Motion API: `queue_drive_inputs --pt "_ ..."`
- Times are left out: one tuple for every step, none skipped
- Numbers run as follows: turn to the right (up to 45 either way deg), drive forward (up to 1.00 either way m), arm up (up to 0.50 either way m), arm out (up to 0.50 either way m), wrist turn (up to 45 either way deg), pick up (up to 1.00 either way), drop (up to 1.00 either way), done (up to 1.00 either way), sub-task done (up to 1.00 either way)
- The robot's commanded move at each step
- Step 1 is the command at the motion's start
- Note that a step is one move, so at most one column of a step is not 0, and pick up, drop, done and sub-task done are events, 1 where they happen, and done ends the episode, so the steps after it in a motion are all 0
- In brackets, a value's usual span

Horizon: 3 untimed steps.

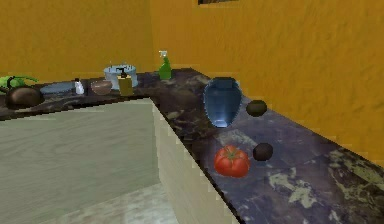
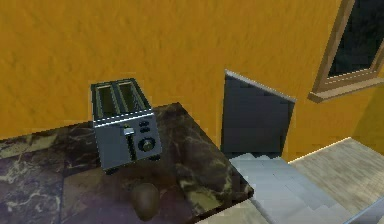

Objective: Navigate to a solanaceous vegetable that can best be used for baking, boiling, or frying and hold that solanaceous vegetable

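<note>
Two dark brown rounded lumps lie on the dark marbled counter [image 1: 300, 190]. One lump [image 1: 263, 152] is right beside a red tomato [image 1: 232, 160]. The other lump [image 1: 257, 108] lies farther back, next to a blue vase [image 1: 222, 100]. In the arm side view a brown oval lump [image 2: 145, 197] that looks like a potato rests on the counter [image 2: 40, 170], just in front of a silver toaster [image 2: 125, 125].
The counter runs along orange walls and turns a corner. Along its far stretch stand a green spray bottle [image 1: 165, 66], a yellow bottle [image 1: 125, 82], a blue pot [image 1: 118, 72] and a dark bowl [image 1: 25, 96]. A pale boxed-in recess [image 1: 90, 160] lies inside the corner. Past the counter's end are a dark panel [image 2: 255, 120] and a window [image 2: 360, 50].
</note>
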Motion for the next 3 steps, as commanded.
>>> queue_drive_inputs --pt "0.0 0.0 0.5 0.0 0.0 0.0 0.0 0.0 0.0" --pt "0.0 0.0 0.38 0.0 0.0 0.0 0.0 0.0 0.0" --pt "0.0 0.0 0.0 0.02 0.0 0.0 0.0 0.0 0.0"
